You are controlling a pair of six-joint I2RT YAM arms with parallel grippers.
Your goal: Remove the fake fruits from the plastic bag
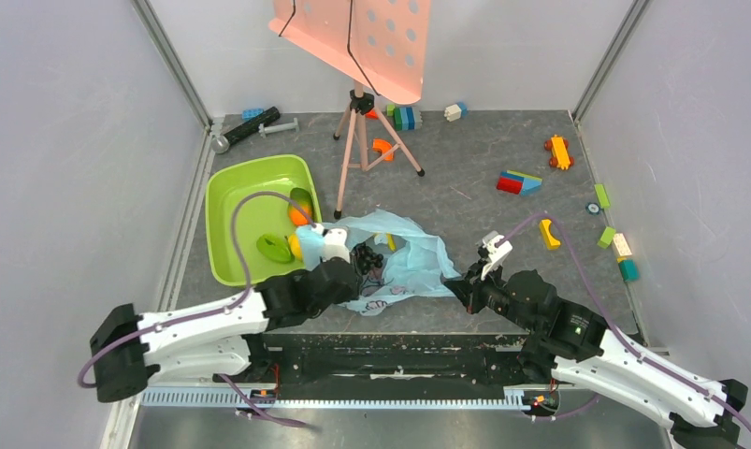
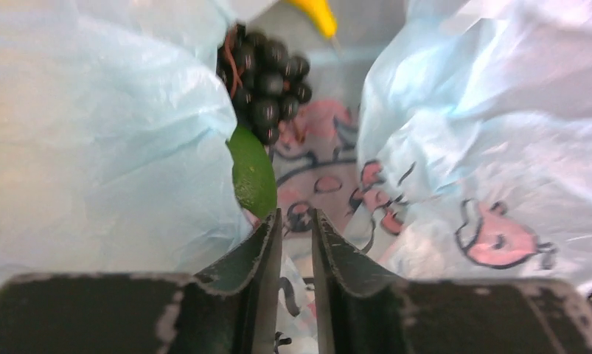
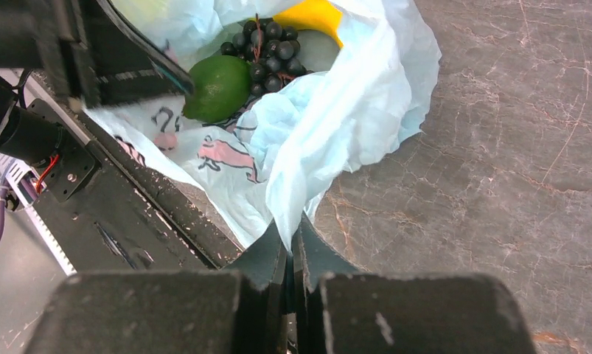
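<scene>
Light-blue plastic bag half-hides green lime, black grapes, yellow banana; right end effector pinches it, left end effector state unclear.

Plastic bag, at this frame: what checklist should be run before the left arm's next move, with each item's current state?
1. Right gripper pinching the plastic bag edge: ok.
2. Bag mouth open, with lime, grapes and banana exposed: ok.
3. Left gripper around a fruit: not ok; the lime lies beside its jaws, outside them.
4. Left jaws wide enough for the lime: not ok, only a narrow gap.
5. Bag film free of the left jaws: cannot tell.
</scene>
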